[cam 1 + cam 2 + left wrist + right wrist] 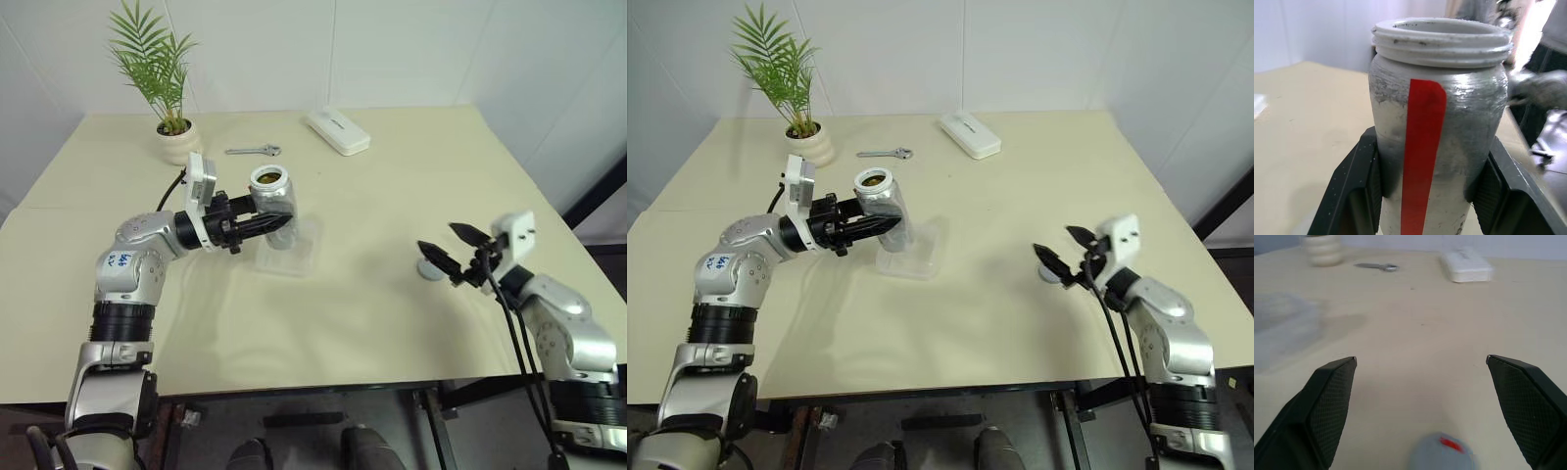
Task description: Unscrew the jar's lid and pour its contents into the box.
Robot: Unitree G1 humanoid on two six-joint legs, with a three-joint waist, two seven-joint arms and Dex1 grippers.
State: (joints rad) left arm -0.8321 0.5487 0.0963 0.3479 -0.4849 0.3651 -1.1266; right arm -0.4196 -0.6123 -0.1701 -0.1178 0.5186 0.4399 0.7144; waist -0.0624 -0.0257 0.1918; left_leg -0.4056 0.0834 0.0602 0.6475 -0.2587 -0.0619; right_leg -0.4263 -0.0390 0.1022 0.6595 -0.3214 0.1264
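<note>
The jar (272, 204) is upright with its mouth uncovered, a red strip (1422, 147) running down its side. Brownish contents (266, 177) show inside the mouth. My left gripper (276, 224) is shut on the jar's body, a finger (1359, 181) on each side. The clear box (297, 258) lies on the table directly under and in front of the jar. The silver-grey lid (429, 268) lies flat on the table at the right. My right gripper (448, 249) is held nearly level, well above it, open and with nothing in it, its fingers (1327, 401) spread either side of the lid (1442, 453).
At the back of the beige table (372, 313) are a potted plant in a white pot (179, 140), a metal wrench (255, 150) and a white oblong case (336, 130). The table's front edge runs close below both arms.
</note>
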